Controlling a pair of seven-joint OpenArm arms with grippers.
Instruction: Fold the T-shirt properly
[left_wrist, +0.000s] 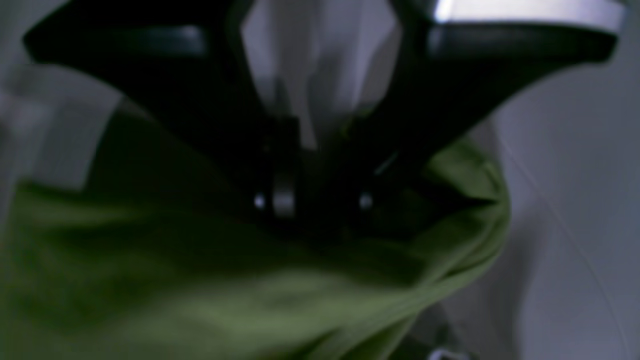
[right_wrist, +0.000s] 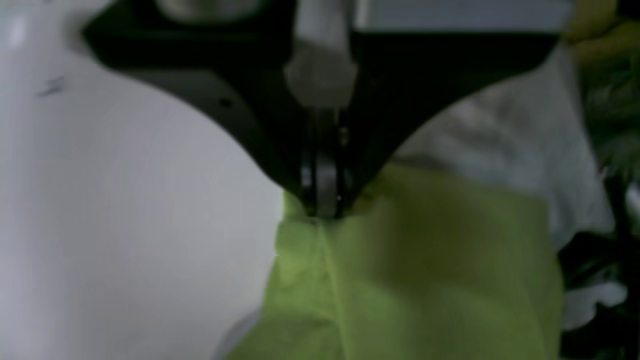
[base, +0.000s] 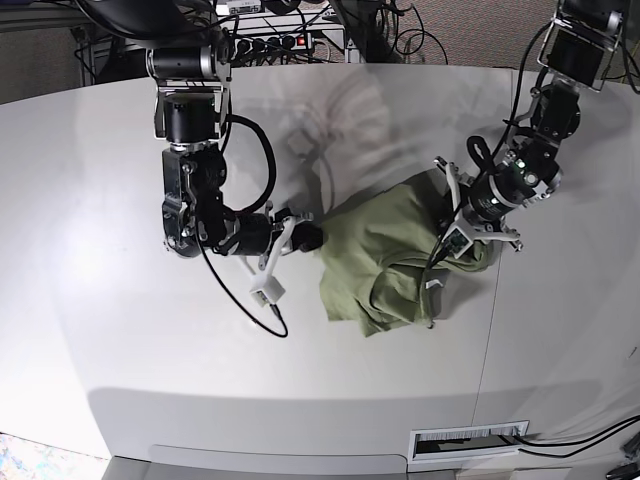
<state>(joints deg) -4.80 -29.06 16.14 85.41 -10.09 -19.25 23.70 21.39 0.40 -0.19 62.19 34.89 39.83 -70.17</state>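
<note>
On white table (base: 120, 330), bunched sage-green thin T-shirt (base: 375, 255) is pinched at opposite edges by right gripper (base: 305, 236), clamped, and left gripper (base: 455, 235), grip unclear, probably for spreading.

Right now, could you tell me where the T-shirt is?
In the base view, the T-shirt lies bunched right of the table's centre, between both grippers.

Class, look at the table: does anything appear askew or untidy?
Yes. The sage-green T-shirt lies bunched and creased mid-table, stretched between the right gripper, pinching one edge, and the left gripper, not flat for folding.
</note>
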